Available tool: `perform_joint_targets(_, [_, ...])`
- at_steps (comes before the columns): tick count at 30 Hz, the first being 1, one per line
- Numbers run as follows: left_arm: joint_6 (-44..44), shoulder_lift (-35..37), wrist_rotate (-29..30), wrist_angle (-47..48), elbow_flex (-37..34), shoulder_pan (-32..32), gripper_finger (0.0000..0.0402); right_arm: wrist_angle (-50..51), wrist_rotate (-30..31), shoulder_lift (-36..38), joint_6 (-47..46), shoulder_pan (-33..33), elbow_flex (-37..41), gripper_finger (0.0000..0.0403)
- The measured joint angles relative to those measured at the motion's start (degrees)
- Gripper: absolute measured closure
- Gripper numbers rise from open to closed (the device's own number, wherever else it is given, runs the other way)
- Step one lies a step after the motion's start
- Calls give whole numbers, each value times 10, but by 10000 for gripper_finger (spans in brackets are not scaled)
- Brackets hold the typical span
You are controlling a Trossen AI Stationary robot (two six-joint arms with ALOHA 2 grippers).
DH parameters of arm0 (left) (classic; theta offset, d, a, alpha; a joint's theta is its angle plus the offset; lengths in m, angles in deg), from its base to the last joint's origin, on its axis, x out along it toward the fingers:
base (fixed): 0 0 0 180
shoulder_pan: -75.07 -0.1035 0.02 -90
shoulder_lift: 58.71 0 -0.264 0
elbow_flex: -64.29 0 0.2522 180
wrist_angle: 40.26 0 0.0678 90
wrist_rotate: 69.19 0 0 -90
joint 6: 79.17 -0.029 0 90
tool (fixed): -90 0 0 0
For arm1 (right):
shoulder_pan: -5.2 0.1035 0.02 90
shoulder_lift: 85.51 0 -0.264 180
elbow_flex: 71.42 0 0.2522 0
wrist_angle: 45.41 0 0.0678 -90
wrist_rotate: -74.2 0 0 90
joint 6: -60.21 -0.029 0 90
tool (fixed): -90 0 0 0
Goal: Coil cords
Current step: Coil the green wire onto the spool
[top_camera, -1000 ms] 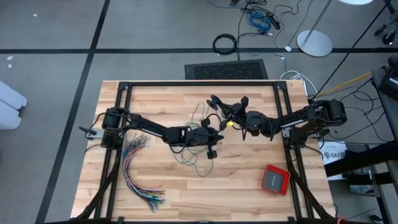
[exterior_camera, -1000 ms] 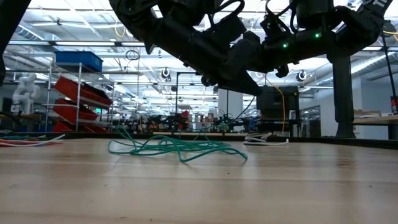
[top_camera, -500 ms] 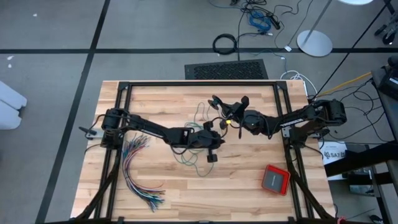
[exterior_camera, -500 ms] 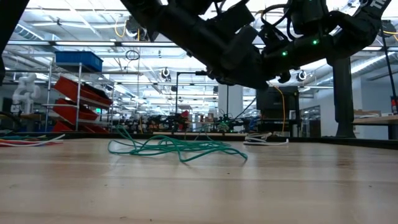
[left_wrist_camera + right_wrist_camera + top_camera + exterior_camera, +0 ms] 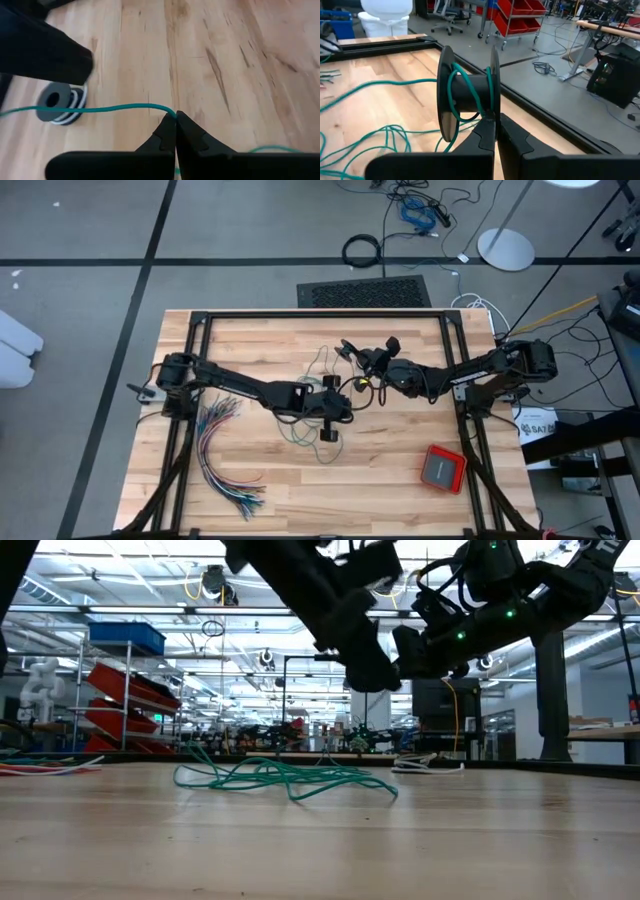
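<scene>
The teal-green cord [image 5: 285, 776] is thin and limp, lying in a loose tangle of loops on the wooden desk [image 5: 270, 480] near its middle, under and between the two arms. One strand [image 5: 105, 108] rises off the wood, runs slack and ends pinched in the shut fingers of the left gripper [image 5: 176, 118], which hangs above the desk just left of centre. A few turns of the same cord are wound round the hub of a black spool [image 5: 468, 93] with two flat round flanges; the right gripper [image 5: 496, 122], just right of centre and raised above the desk, has its fingers closed at the edge of that spool, holding it. A second small spool [image 5: 62, 101], grey with pale bands, lies flat on the desk near the left gripper. Many-coloured wires [image 5: 222, 455] fan out at the desk's left, and a red box [image 5: 443, 468] sits at the near right
</scene>
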Motion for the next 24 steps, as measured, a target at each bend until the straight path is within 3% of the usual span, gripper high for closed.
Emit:
perform_joint_targets(8, [-64,49,53,47,0,-2,401,10,-19,0,9,0,0,403])
perform_joint_targets(24, [-122,88,95,93,1,-57,402,42,-44,0,14,16,0,403])
